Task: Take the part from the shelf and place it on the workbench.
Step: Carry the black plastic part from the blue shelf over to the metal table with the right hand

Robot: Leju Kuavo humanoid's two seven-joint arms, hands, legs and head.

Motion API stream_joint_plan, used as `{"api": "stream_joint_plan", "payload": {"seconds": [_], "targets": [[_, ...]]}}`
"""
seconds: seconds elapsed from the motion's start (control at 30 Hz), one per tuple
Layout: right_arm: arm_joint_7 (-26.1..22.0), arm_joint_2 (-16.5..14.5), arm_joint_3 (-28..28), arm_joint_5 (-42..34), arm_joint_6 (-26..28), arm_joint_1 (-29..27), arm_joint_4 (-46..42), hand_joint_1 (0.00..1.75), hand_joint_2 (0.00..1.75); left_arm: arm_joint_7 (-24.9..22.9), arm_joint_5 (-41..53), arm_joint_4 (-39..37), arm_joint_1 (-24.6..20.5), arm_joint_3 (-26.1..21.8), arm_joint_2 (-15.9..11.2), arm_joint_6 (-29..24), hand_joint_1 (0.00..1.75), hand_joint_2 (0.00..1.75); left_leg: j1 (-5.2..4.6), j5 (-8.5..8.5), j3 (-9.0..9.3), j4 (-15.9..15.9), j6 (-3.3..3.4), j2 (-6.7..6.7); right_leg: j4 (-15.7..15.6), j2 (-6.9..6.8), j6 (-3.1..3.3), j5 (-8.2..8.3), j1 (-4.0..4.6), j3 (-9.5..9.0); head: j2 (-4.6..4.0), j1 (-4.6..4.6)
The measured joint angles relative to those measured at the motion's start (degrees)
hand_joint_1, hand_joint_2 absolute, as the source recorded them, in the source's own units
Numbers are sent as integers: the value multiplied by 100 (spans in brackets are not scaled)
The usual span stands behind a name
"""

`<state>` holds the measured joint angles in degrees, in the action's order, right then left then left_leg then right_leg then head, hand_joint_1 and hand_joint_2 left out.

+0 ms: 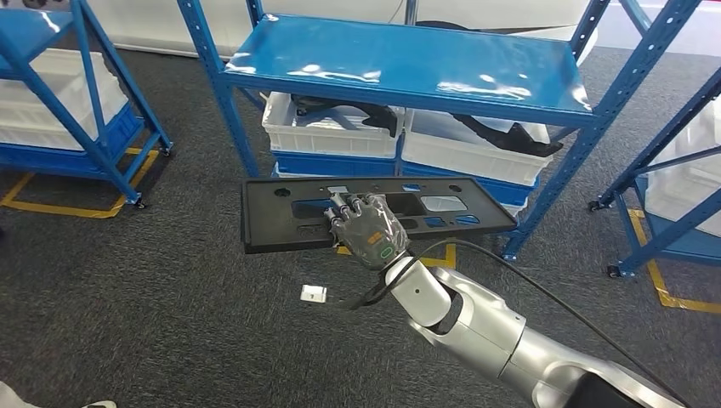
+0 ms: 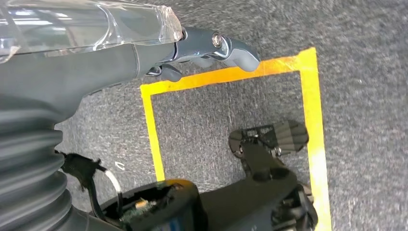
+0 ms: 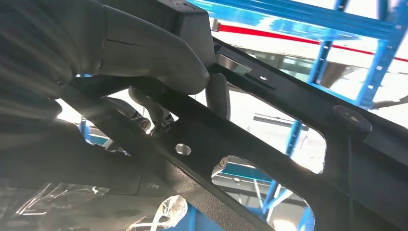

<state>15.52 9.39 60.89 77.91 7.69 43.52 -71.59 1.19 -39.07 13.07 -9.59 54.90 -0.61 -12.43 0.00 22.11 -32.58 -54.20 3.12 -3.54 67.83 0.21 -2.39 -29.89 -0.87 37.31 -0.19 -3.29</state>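
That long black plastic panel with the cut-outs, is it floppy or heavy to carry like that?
The long black plastic panel with cut-outs probably is stiff: it stays flat though the right robot hand grips it mid-length. Likely light, being thin and full of openings. Held at one point, its ends may tilt.

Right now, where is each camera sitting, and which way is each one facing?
Head view: high on the body, facing forward and down at the blue shelf; right hand holds the black part.
Left wrist view: behind the left hand, facing carpet and yellow tape.
Right wrist view: under the part, facing up.
Head and right wrist views share the part.
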Motion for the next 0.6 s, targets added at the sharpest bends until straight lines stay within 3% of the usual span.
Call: {"api": "stream_joint_plan", "payload": {"seconds": [0.07,0.13,0.2,0.23,0.3,0.37,0.43,0.47,0.5,0.53,0.6], "targets": [[8,5,-4,2,-7,0,-2,175,175,-2,3,1,-8,0,0,-1,0,175,-6,-2,-20,-20,-16,-132,-842,256,38,384,-16,-354,-1,-1],[20,13,-8,3,-16,-5,-10,175,175,-10,8,2,-12,0,0,-1,0,175,4,-19,-80,-34,-66,-245,-1219,439,54,490,-20,-497,0,-2],[33,18,-10,3,-22,-8,-29,175,175,-29,14,2,5,1,-8,-6,0,175,30,-43,-128,-27,-134,-359,-1251,343,85,504,-16,-498,1,-1],[39,20,-13,3,-24,-7,-42,175,175,-37,20,1,18,3,-9,-10,0,175,27,-18,-159,-61,-167,-322,-1270,278,110,515,-24,-508,1,-3],[46,18,-18,4,-27,1,-76,175,175,-44,38,0,22,5,-12,-18,0,175,23,195,-347,-433,-239,-65,-1307,139,164,535,-54,-526,1,-23],[48,26,-20,5,-39,-3,-95,175,175,-46,59,0,5,8,-4,-24,0,175,47,553,-739,-1237,-317,210,-1308,2,189,529,-49,-529,0,-43],[48,34,-20,5,-54,-23,-101,175,175,-47,73,0,2,13,-5,-28,0,175,85,687,-1022,-1784,-373,292,-1306,-142,186,518,-49,-530,-1,-44],[48,36,-20,5,-60,-32,-104,175,175,-48,77,0,8,15,-6,-31,0,175,102,605,-1002,-1730,-391,315,-1305,-208,179,510,-52,-534,-1,-45],[49,35,-20,5,-63,-38,-113,175,175,-49,80,0,11,17,-7,-35,0,175,113,436,-855,-1433,-400,353,-1304,-270,167,502,-56,-542,-1,-45],[50,35,-20,5,-65,-40,-126,175,175,-49,82,0,11,17,-8,-41,0,175,117,234,-626,-988,-398,450,-1304,-325,148,489,-54,-557,-1,-46],[55,39,-22,8,-66,-38,-148,175,175,-50,85,0,-5,19,-9,-53,0,175,76,-12,-238,-235,-351,640,-1296,-424,87,455,-20,-582,0,-45]]}}
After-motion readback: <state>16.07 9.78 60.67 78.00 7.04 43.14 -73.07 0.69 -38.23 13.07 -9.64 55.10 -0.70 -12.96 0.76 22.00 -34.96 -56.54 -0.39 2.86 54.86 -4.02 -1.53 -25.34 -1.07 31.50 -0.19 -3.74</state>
